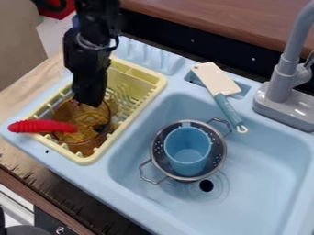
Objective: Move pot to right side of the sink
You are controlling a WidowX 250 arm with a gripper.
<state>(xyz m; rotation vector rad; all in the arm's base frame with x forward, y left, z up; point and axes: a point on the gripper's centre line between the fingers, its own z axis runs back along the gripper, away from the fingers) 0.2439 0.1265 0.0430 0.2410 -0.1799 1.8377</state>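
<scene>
Watch the red handle, jutting left past the rack's edge. Secure the amber see-through pot, sitting in the yellow dish rack, at the rim by the black gripper; open or closed, cannot tell. Lift straight up, keep level, clear the steel colander and blue cup, then lower gently into the sink's right side.

A metal strainer has a blue cup inside it. The yellow rack is left of the strainer. The flat white tool with a blue handle lies behind the strainer. Right of the strainer, further back, stands a grey tap.
</scene>
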